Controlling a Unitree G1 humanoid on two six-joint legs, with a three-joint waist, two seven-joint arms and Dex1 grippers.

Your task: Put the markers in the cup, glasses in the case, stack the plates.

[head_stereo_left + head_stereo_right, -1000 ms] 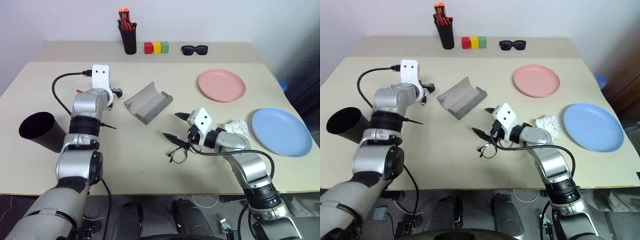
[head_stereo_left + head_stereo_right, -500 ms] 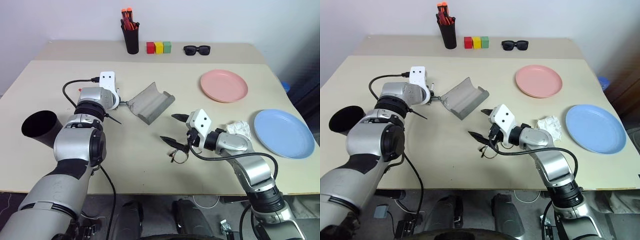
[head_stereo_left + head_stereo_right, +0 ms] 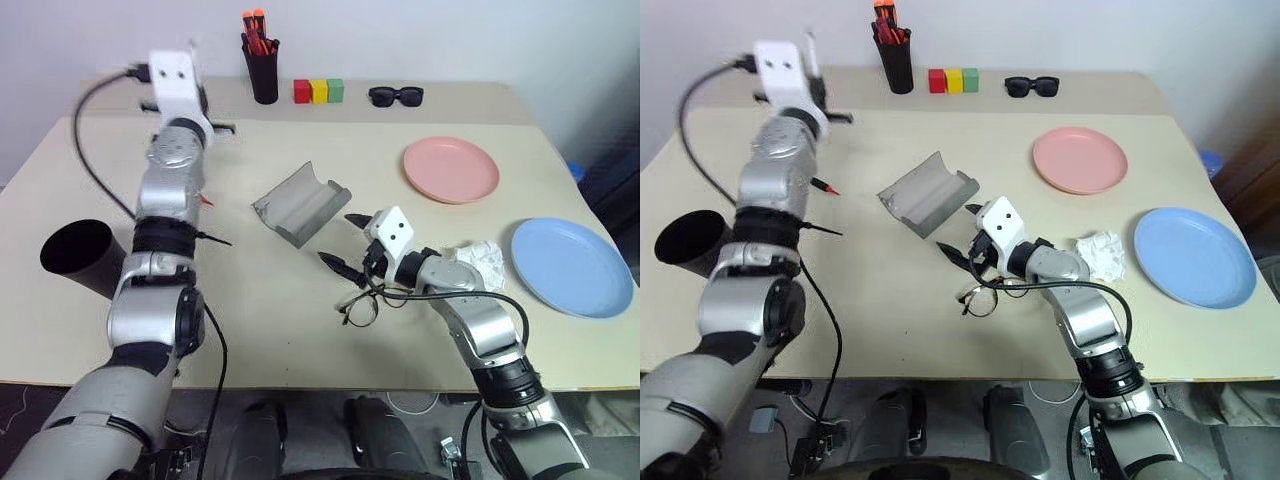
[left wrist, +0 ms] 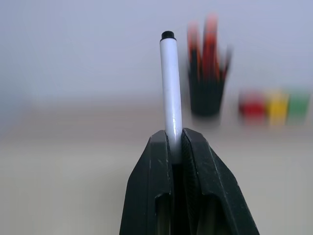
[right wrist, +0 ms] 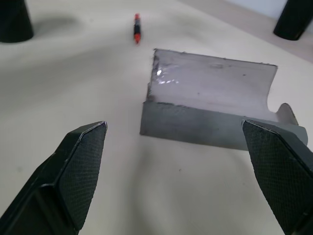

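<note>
White marker (image 4: 170,98): clamped in left gripper (image 4: 176,147) — not yet in cup (image 3: 75,258).
Red marker (image 3: 823,185): on table.
Glasses (image 3: 362,303): below right gripper (image 3: 342,243), jaws wide — uncased.
Plates (image 3: 450,169): unstacked.

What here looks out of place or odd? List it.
A crumpled white wad lies beside the blue plate, belonging to no set. The glasses lie askew on the table under the right claw, outside the open case. The red marker lies loose.

Left gripper (image 4: 172,152) raised, seemingly clamped tight, right gripper (image 5: 176,161) low, fingers spread
</note>
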